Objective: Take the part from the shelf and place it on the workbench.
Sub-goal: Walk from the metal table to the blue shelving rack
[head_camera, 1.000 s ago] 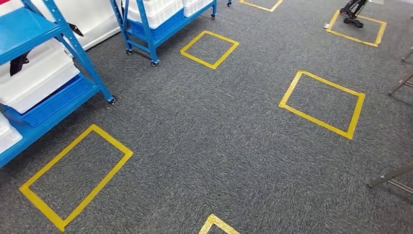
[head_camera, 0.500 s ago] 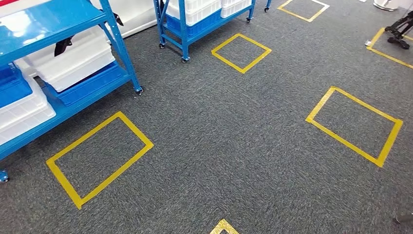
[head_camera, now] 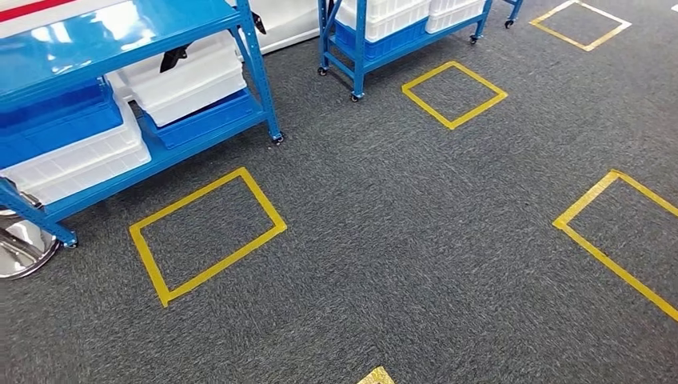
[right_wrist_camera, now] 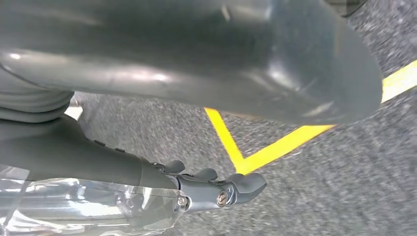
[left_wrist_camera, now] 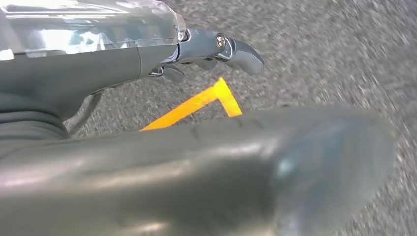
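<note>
Shelf [head_camera: 120, 48] in head view; wrist views show fingers [left_wrist_camera: 236, 49].

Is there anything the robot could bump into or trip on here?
Maybe. The nearest blue shelf has a leg on a small wheel right beside the yellow floor square, so a wide turn might clip it. A shiny round base sits at the shelf's near corner, low and easy to kick. Both hands, left and right, hang low, holding nothing.

Even, bright overhead light is cast; glare is seen on the blue shelf [head_camera: 96, 36]. Wrist views are blurred by motion.
</note>
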### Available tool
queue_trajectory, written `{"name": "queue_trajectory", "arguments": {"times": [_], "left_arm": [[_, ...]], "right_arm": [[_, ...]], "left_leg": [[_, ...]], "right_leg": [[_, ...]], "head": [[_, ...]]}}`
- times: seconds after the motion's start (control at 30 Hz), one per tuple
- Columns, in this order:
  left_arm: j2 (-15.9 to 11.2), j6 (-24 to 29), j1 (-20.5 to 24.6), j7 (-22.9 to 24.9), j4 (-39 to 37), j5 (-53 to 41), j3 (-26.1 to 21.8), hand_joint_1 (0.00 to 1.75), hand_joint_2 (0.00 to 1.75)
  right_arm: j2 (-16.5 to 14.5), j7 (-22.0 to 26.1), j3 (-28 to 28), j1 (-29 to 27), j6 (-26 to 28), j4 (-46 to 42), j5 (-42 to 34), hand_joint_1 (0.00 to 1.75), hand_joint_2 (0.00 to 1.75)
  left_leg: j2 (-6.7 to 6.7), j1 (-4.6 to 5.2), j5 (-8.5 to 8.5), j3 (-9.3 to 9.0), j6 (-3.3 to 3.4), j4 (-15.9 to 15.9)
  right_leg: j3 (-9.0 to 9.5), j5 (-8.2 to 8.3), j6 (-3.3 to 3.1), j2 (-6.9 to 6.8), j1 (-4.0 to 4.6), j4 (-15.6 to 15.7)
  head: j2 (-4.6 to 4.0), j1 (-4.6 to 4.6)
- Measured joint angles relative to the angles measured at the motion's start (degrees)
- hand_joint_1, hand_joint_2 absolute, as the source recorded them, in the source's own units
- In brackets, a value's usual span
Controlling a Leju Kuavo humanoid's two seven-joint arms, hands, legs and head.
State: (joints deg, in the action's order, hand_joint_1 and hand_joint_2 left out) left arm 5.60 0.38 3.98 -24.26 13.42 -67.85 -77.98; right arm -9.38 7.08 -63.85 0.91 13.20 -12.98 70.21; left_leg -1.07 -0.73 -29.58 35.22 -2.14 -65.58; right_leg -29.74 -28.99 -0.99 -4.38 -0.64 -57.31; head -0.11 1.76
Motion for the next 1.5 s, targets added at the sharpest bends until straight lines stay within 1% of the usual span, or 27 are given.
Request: {"name": "queue_trajectory", "arguments": {"times": [0.07,0.1,0.17,0.2,0.27,0.33,0.37,0.4,0.47,0.53,0.6,0.63,0.7,0.77,0.83,0.9,0.93,1.0,1.07,1.13,1.2,1.23,1.3,1.33,1.4,1.43,1.5], "left_arm": [[-0.13,0.0,0.14,-0.01,0.0,0.03,-0.01,0.0,0.0],[-0.15,0.0,0.16,-0.01,0.0,0.03,-0.01,0.0,0.0],[-0.21,-0.01,0.01,-0.02,0.0,0.03,-0.01,0.0,0.0],[-0.23,-0.01,-0.12,-0.02,0.0,0.03,-0.01,0.0,0.0],[-0.25,-0.01,-0.14,-0.02,0.0,0.04,-0.01,0.0,0.0],[-0.26,-0.01,0.03,-0.02,0.0,0.05,-0.01,0.0,0.0],[-0.27,-0.01,0.1,-0.02,0.0,0.05,-0.01,0.0,0.0],[-0.27,-0.01,0.09,-0.02,0.0,0.05,-0.01,0.0,0.0],[-0.27,-0.01,0.0,-0.01,0.0,0.04,-0.01,0.0,0.0],[-0.27,-0.01,-0.01,0.0,0.0,0.03,-0.01,0.0,0.0],[-0.28,-0.01,0.1,0.01,0.0,0.0,-0.01,0.0,0.0],[-0.29,-0.01,0.08,0.02,0.0,-0.03,-0.01,0.0,0.0],[-0.34,-0.01,-0.15,0.02,0.0,-0.1,-0.01,0.0,0.0],[-0.4,-0.03,-0.3,0.02,0.0,-0.14,-0.01,0.0,0.0],[-0.43,-0.1,-0.15,0.02,0.0,-0.18,0.0,0.0,0.0],[-0.42,-0.15,-0.05,0.02,0.0,-0.22,0.01,0.0,0.0],[-0.43,-0.16,-0.1,0.02,0.0,-0.24,0.01,0.0,0.0],[-0.46,-0.15,-0.25,0.02,0.0,-0.22,-0.01,0.0,0.0],[-0.52,-0.13,-0.15,0.0,0.0,-0.21,-0.01,0.0,0.0],[-0.57,-0.1,-0.05,-0.05,0.0,-0.19,0.0,0.0,0.0],[-0.56,-0.09,-0.26,-0.09,0.0,-0.15,0.0,0.0,0.0],[-0.5,-0.09,-0.37,-0.11,0.0,-0.13,-0.01,0.0,0.0],[-0.41,-0.09,-0.34,-0.17,0.0,-0.12,-0.01,0.0,0.0],[-0.38,-0.09,-0.26,-0.21,0.0,-0.12,-0.01,0.0,0.0],[-0.38,-0.1,-0.16,-0.31,0.0,-0.11,-0.01,0.0,0.0],[-0.37,-0.1,-0.18,-0.34,0.0,-0.11,-0.01,0.0,0.0],[-0.32,-0.14,-0.21,-0.39,0.0,-0.11,-0.01,0.0,0.0]], "right_arm": [[-0.07,0.14,-0.02,0.02,-0.01,0.0,0.04,0.0,0.0],[-0.08,0.19,-0.02,0.06,-0.02,0.0,0.05,0.0,0.0],[-0.1,0.26,-0.03,0.35,-0.07,0.0,0.08,0.0,0.0],[-0.11,0.29,-0.03,0.49,-0.08,0.0,0.09,0.0,0.0],[-0.13,0.31,-0.04,0.52,-0.08,0.0,0.14,0.0,0.0],[-0.13,0.3,-0.05,0.29,-0.09,0.01,0.16,0.0,0.0],[-0.13,0.3,-0.06,0.19,-0.11,0.02,0.17,0.0,0.0],[-0.13,0.29,-0.06,0.13,-0.13,0.03,0.17,0.0,0.0],[-0.13,0.29,-0.07,0.06,-0.2,0.04,0.19,0.0,0.0],[-0.13,0.29,-0.09,-0.03,-0.3,0.06,0.21,0.0,0.0],[-0.15,0.29,-0.15,-0.06,-0.39,0.09,0.27,0.0,0.0],[-0.17,0.28,-0.21,-0.01,-0.43,0.1,0.31,0.0,0.0],[-0.21,0.28,-0.34,0.15,-0.46,0.09,0.46,0.0,0.0],[-0.27,0.29,-0.47,0.06,-0.48,0.09,0.62,0.0,0.0],[-0.32,0.29,-0.57,-0.2,-0.49,0.09,0.73,0.0,0.0],[-0.32,0.29,-0.72,-0.32,-0.52,0.09,0.78,0.0,0.0],[-0.32,0.29,-0.79,-0.3,-0.56,0.09,0.8,0.0,0.0],[-0.33,0.29,-0.9,-0.18,-0.64,0.09,0.84,0.0,0.0],[-0.36,0.29,-0.92,-0.13,-0.68,0.1,0.9,0.0,0.0],[-0.38,0.29,-0.94,-0.03,-0.68,0.11,1.01,0.0,0.0],[-0.38,0.28,-0.95,0.25,-0.66,0.11,1.14,0.0,0.0],[-0.38,0.25,-0.96,0.32,-0.58,0.1,1.15,0.0,0.0],[-0.37,0.15,-1.1,0.26,-0.29,0.1,0.81,0.0,0.0],[-0.37,0.04,-1.26,0.18,-0.13,0.1,0.52,0.0,0.0],[-0.37,-0.31,-1.7,0.14,0.1,0.11,0.15,0.0,0.0],[-0.37,-0.52,-1.91,0.13,0.19,0.1,0.1,0.0,0.0],[-0.34,-0.76,-2.23,0.11,0.27,0.09,0.1,0.0,0.0]], "left_leg": [[-1.88,0.42,2.17,-3.57,0.78,6.58],[-2.36,0.64,2.42,-4.23,1.18,7.97],[-1.44,0.74,2.51,-4.05,1.83,8.28],[-0.93,0.6,2.69,-4.12,2.13,8.55],[0.11,0.25,3.16,-4.32,2.86,9.11],[1.25,0.17,3.4,-4.14,3.27,9.18],[1.93,0.17,3.44,-4.02,3.33,9.13],[2.69,0.16,3.45,-3.96,3.34,9.05],[4.33,0.07,3.36,-4.0,3.18,8.77],[5.9,0.0,3.11,-3.9,2.63,8.26],[7.21,-0.01,2.96,-3.35,1.79,7.67],[7.85,-0.04,3.04,-3.04,1.33,7.61],[8.6,-0.26,3.17,-2.61,0.56,7.6],[6.24,-0.21,1.54,-1.38,0.11,5.14],[2.85,-0.08,-2.16,1.73,-0.1,-1.65],[1.77,-0.11,-4.52,4.5,-0.22,-7.94],[1.58,-0.11,-4.18,4.53,-0.16,-8.43],[0.74,0.02,-0.9,1.31,0.32,-2.97],[-1.65,0.6,1.59,-2.77,1.17,4.54],[-2.76,1.18,1.93,-4.01,1.83,7.41],[-1.64,1.06,2.31,-3.9,2.33,7.89],[-1.18,0.83,2.57,-4.07,2.63,8.31],[-0.39,0.37,3.14,-4.42,3.28,9.04],[0.0,0.4,3.25,-4.35,3.47,9.12],[0.84,0.4,3.29,-4.18,3.58,9.04],[1.24,0.37,3.24,-4.2,3.5,8.98],[1.92,0.18,2.97,-4.36,3.12,8.71]], "right_leg": [[0.35,-0.38,0.53,-1.18,0.21,-0.17],[0.47,-0.51,0.83,-1.7,0.31,-0.22],[0.71,-0.62,1.39,-2.55,0.39,-0.16],[0.81,-0.89,1.73,-1.95,0.29,-0.35],[-0.34,-3.09,2.28,1.07,0.04,-3.23],[-3.81,-6.89,2.5,3.79,-0.18,-10.34],[-5.65,-8.21,2.59,4.1,-0.23,-13.94],[-6.78,-8.36,2.68,4.17,-0.3,-15.98],[-6.01,-5.29,2.81,4.46,-0.61,-13.57],[-2.84,-1.37,2.89,6.63,-1.09,-6.19],[-1.22,-0.3,2.72,9.02,-1.28,-2.18],[-1.17,-0.56,2.48,9.42,-1.15,-1.96],[-1.14,-0.4,1.7,8.07,-1.11,-1.74],[-0.98,-0.21,0.8,6.46,-1.17,-1.34],[-0.97,-0.24,0.24,4.67,-0.85,-1.2],[-1.0,-0.38,0.0,2.8,-0.45,-1.28],[-0.95,-0.45,-0.09,1.95,-0.3,-1.3],[-0.65,-0.65,-0.11,0.51,-0.06,-1.31],[-0.31,-0.91,0.18,-0.73,0.18,-1.32],[-0.1,-1.07,0.69,-1.85,0.35,-1.3],[0.19,-1.2,1.24,-2.63,0.38,-1.2],[0.22,-1.6,1.54,-1.93,0.34,-1.57],[-1.32,-4.12,2.03,1.08,0.18,-5.24],[-3.02,-5.97,2.19,2.77,0.04,-8.73],[-6.63,-8.46,2.43,4.05,-0.2,-15.56],[-7.42,-8.05,2.57,4.17,-0.33,-16.64],[-5.98,-4.27,2.84,4.2,-0.67,-12.5]], "head": [[0.0,-0.04],[0.01,-0.06],[0.01,-0.1],[0.01,-0.11],[0.01,-0.19],[0.01,-0.26],[0.01,-0.28],[0.01,-0.27],[0.01,-0.27],[0.01,-0.31],[0.01,-0.3],[0.01,-0.29],[0.01,-0.33],[0.01,-0.08],[0.01,0.18],[0.01,0.17],[0.01,0.17],[0.01,0.19],[0.01,0.16],[0.01,0.13],[0.0,0.12],[-0.01,0.07],[0.0,-0.09],[0.0,-0.18],[0.01,-0.23],[0.01,-0.23],[0.01,-0.23]]}}
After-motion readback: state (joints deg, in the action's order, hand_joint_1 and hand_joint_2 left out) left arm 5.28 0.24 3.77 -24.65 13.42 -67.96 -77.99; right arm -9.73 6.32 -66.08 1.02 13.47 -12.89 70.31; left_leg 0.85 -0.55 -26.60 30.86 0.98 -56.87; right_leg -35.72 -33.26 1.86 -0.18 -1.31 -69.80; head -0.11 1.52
